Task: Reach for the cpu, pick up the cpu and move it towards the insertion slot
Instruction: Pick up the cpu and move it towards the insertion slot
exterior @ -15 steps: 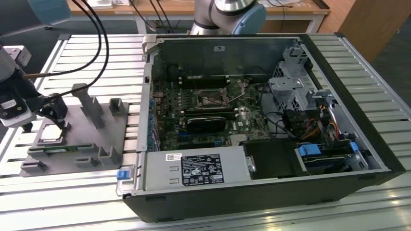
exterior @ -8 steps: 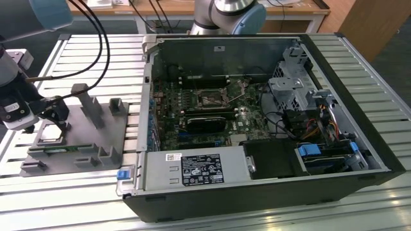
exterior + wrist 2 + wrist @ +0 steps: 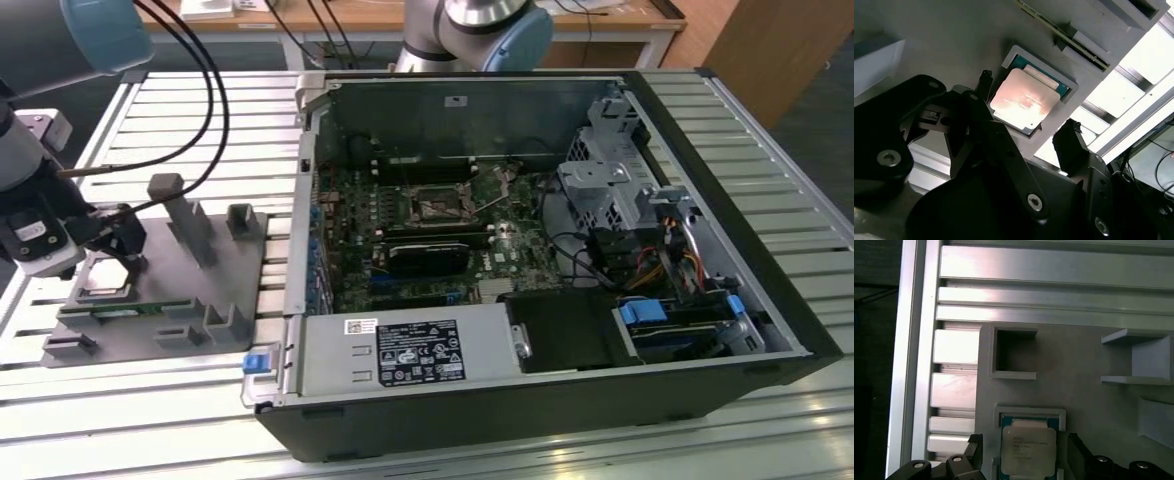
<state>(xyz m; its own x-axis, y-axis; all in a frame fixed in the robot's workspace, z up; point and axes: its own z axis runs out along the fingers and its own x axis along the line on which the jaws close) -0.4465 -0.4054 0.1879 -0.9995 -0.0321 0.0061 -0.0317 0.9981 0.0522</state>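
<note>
Cpu (image 3: 1028, 447), a silver square chip, lies flat in a shallow recess of a grey fixture plate (image 3: 200, 290). The hand (image 3: 1027, 102) straddles it, with its two black fingers (image 3: 1072, 145) spread to either side and a gap between each one and the chip. The plate rests on a slatted aluminium surface (image 3: 787, 150) beside an open computer case (image 3: 534, 420). Inside the case, the insertion slot (image 3: 437, 205) sits well apart from the cpu. Wooden furniture (image 3: 360, 15) stands behind the surface.
</note>
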